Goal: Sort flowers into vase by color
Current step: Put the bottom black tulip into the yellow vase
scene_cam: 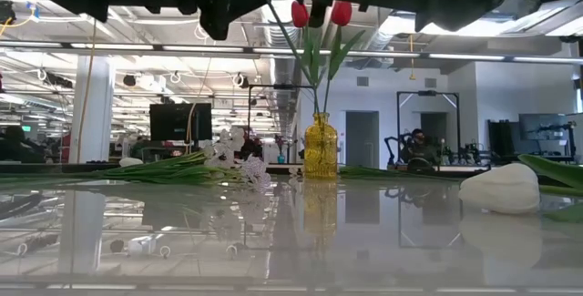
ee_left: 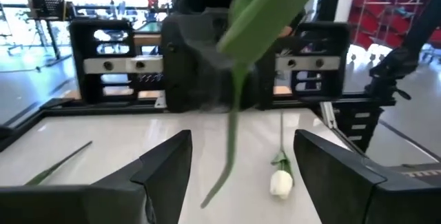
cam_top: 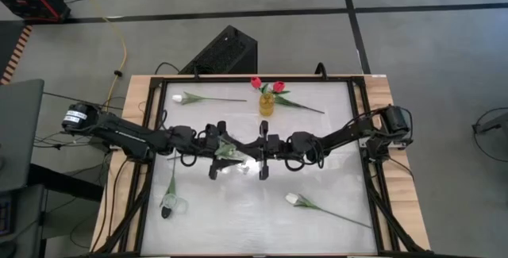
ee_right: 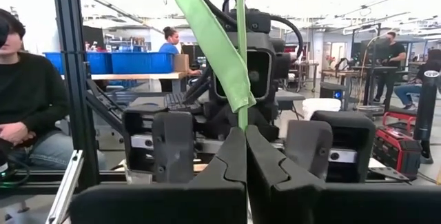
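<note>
The yellow glass vase (cam_top: 267,104) (scene_cam: 320,146) stands at the table's far middle with two red tulips (cam_top: 267,85) upright in it. Over the table's middle my two grippers face each other. My right gripper (ee_right: 244,131) (cam_top: 263,153) is shut on a green-stemmed flower (cam_top: 230,153) with a long leaf (ee_right: 210,38); I cannot make out its head. My left gripper (ee_left: 242,140) (cam_top: 220,153) is open, and the flower's stem (ee_left: 231,141) hangs just in front of the gap between its fingers, touching neither. My right gripper pinches the flower's thin stem (ee_right: 242,117) between its two fingers. The fingers come about level from the table's right and lie across the stem. The flower is lifted clear of the table, its leaf rising above the fingers and its lower end (ee_left: 210,198) hanging free.
A white tulip (cam_top: 179,98) lies at the far left and another (cam_top: 295,200) (scene_cam: 499,187) at the near right. One more flower (cam_top: 169,205) lies at the near left. A black frame (cam_top: 361,131) edges the table. People sit and stand in the room beyond it.
</note>
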Controlling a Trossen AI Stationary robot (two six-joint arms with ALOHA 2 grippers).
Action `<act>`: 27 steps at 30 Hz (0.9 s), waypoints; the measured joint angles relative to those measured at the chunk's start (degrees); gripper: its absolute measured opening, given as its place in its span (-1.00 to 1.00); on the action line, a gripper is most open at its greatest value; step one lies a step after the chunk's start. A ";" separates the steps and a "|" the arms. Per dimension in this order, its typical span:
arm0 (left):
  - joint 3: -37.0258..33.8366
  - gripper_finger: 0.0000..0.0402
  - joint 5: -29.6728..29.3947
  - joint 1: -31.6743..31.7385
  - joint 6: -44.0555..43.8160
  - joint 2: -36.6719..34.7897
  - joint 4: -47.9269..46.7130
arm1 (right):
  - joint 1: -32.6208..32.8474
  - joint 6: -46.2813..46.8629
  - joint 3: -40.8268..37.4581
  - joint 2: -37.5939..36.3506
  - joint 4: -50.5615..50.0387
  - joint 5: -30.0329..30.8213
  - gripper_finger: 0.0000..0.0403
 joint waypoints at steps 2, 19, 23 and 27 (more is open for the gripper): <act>0.00 0.12 0.00 -0.04 -0.27 0.00 0.01 | -0.05 0.00 0.00 0.00 -0.10 0.00 -0.91; 0.00 -0.99 -1.54 2.54 -2.06 -0.02 0.45 | -0.69 0.50 0.02 -0.08 -1.03 -0.92 -0.58; 0.00 -1.00 -2.16 3.52 -2.40 -0.02 -0.96 | -1.59 2.59 0.04 -2.64 -7.59 -1.21 -0.19; 0.46 -1.00 -2.15 6.16 -2.60 -0.76 -4.32 | -2.28 3.26 0.07 -8.03 -21.62 -1.36 0.17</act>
